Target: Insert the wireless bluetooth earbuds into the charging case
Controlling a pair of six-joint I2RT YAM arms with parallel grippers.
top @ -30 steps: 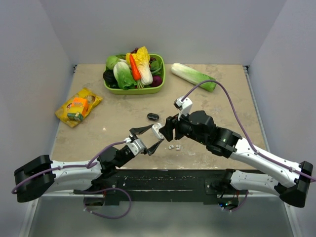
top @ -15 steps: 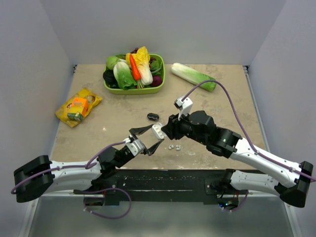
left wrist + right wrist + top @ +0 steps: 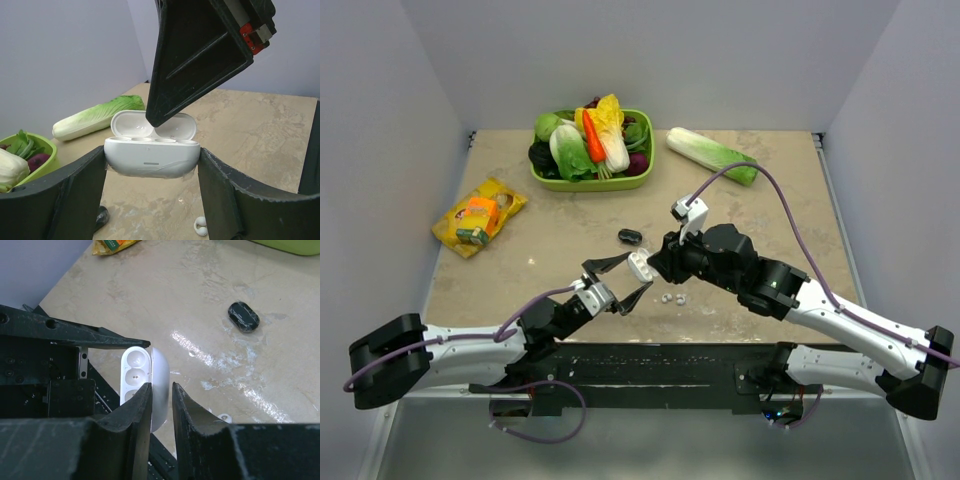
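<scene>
Two earbuds (image 3: 667, 298) lie on the tabletop (image 3: 770, 200) near the middle of its near edge, just beside each other and outside the charging case (image 3: 151, 157). The case is held off the tabletop above that same stretch of edge, with its lid open and both wells empty.

The left fingers (image 3: 75, 190) clamp the case body by its two rounded ends. The right fingers (image 3: 132, 415) are closed to a narrow gap on the raised lid. No earbud is picked up yet.

Likely faults from this state:
- Hinge overload, if the right arm pulls on the lid against the left clamp.
- Case rotation or slip, because the smooth rounded ends give little hold.
- Earbud ejection off the near edge, because each bud is far smaller than the fingers and may flick away under a pinch.
</scene>
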